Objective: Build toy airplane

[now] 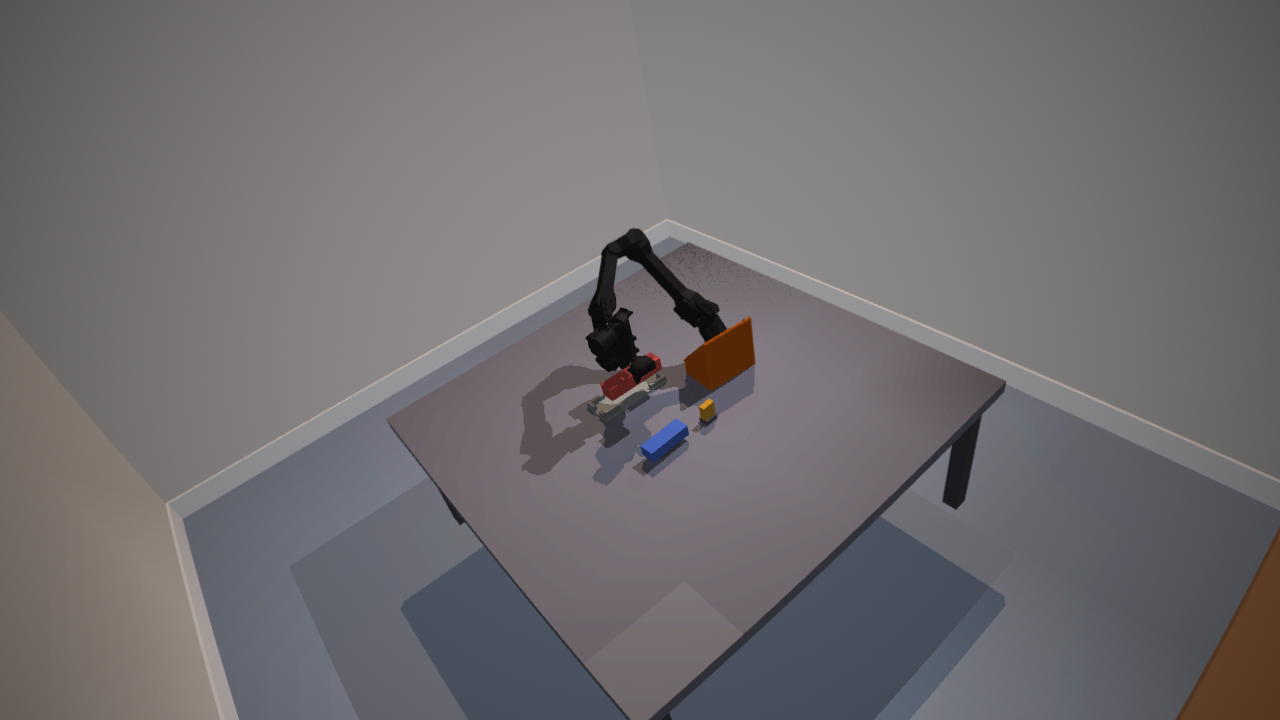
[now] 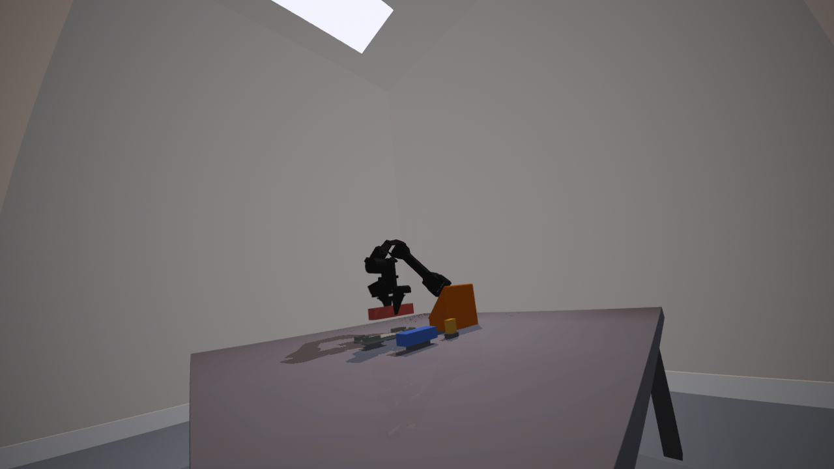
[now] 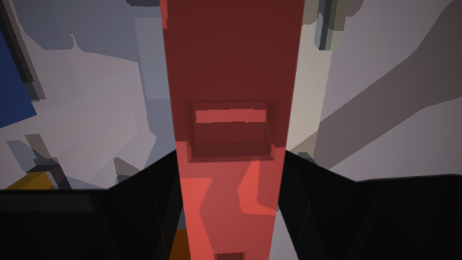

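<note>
My gripper (image 3: 227, 150) is shut on the red fuselage (image 1: 617, 384) (image 2: 380, 312) (image 3: 234, 54), one finger on each long side. The fuselage hangs level above the pale grey cradle (image 1: 617, 410) (image 2: 367, 340) (image 3: 307, 97), with its wide socket and a smaller socket facing up. In the wrist view it covers much of the cradle. The blue wing (image 1: 664, 439) (image 2: 416, 337) (image 3: 12, 87) lies on a dark stand beside the cradle. The small yellow tail fin (image 1: 707, 410) (image 2: 450, 326) (image 3: 34, 180) stands near the wing's far end.
A large orange wedge-shaped block (image 1: 726, 353) (image 2: 459, 306) (image 3: 180, 245) stands beyond the tail fin, close to the arm's base. The table (image 1: 805, 429) (image 2: 495, 396) carries all of these things. The arm's shadow falls across the cradle and the table.
</note>
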### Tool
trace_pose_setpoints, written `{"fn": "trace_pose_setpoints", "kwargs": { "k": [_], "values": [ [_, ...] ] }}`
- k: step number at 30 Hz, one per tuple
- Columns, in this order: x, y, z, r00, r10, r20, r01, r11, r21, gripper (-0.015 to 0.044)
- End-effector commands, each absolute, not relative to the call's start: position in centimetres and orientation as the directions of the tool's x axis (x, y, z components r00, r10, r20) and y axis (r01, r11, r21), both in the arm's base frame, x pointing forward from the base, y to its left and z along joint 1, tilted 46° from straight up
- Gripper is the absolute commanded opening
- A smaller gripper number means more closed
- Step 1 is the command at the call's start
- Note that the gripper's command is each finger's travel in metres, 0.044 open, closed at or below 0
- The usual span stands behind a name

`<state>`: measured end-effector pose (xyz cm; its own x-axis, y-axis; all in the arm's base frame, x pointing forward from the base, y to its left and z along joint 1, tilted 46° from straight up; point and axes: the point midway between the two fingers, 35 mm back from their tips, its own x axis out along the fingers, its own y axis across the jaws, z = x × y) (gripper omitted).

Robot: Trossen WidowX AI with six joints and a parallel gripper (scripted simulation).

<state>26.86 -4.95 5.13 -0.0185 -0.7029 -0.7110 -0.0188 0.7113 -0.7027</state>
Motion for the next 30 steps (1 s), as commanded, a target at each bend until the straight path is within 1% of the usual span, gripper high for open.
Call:
{"fn": "trace_pose_setpoints", "kwargs": {
  "k": [1, 12, 19, 20, 30],
  "values": [
    [26.6, -6.2, 5.7, -0.014, -0.710, -0.704, -0.028, 0.704, -0.709, 0.0000],
    [25.6, -8.9, 6.8, -0.021, -0.723, -0.690, -0.036, 0.690, -0.722, 0.0000],
    [25.6, -8.9, 6.8, -0.021, -0.723, -0.690, -0.036, 0.690, -0.722, 0.0184],
    [25.6, -8.9, 6.8, -0.021, -0.723, -0.690, -0.036, 0.690, -0.722, 0.0195],
    [25.6, -8.9, 6.8, -0.021, -0.723, -0.690, -0.036, 0.690, -0.722, 0.0195]
  ]
}}
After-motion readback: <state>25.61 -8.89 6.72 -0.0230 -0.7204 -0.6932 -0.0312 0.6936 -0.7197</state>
